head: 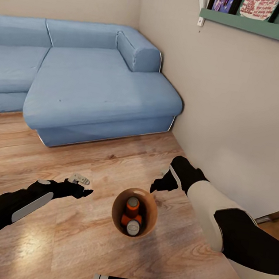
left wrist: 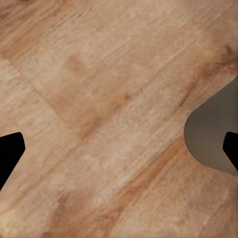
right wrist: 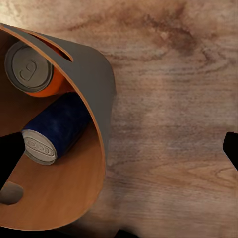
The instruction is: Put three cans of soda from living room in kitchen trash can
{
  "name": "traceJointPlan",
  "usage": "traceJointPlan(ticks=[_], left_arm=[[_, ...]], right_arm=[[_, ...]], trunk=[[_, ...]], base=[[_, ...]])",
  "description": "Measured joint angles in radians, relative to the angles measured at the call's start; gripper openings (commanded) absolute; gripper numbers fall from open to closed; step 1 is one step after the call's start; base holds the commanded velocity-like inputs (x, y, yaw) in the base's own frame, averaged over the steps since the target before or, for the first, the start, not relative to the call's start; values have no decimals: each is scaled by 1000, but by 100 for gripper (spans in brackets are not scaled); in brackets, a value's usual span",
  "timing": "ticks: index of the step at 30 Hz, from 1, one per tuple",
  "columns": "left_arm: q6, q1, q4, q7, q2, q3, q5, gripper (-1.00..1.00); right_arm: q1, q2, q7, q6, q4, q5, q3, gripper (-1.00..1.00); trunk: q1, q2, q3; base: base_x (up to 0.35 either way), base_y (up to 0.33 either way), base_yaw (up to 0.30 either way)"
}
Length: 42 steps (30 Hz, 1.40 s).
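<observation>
Both end effectors (empty) flank the tash can [head: 135, 212].

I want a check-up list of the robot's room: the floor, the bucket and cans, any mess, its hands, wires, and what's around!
Surface: warm wood plank floor, bare around the bucket.
Job's things: small round tapered bucket with a brown wood-look inside stands upright on the floor between the arms; two soda cans seen inside, an orange can and a dark blue can lying tilted against it. A third can cannot be made out.
Clutter: nothing seen.
Grippers: left gripper open and empty; right gripper open and empty, beside the bucket's rim.
Cables: nothing seen.
Surroundings: blue corner sofa, beige wall, green wall shelf with framed pictures.
</observation>
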Motion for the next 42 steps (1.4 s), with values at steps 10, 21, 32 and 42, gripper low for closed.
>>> traceJointPlan(ticks=[10,21,32,42], left_arm=[[0,-1,53,1,-1,0,1,100],[0,-1,90,3,-1,-1,-1,100],[-10,0,94,58,-2,-4,-1,100],[-67,2,188,78,-24,-8,0,100]], right_arm=[[18,-22,0,0,-2,0,1,100],[47,-32,-1,0,-9,0,1,100],[90,-32,-77,0,-12,3,6,100],[172,-33,-137,0,-100,2,4,100]], trunk=[[-38,70,31],[-80,147,66],[-123,224,100],[-161,294,142]], base=[[0,0,0],[0,0,0],[0,0,0],[0,0,0]])
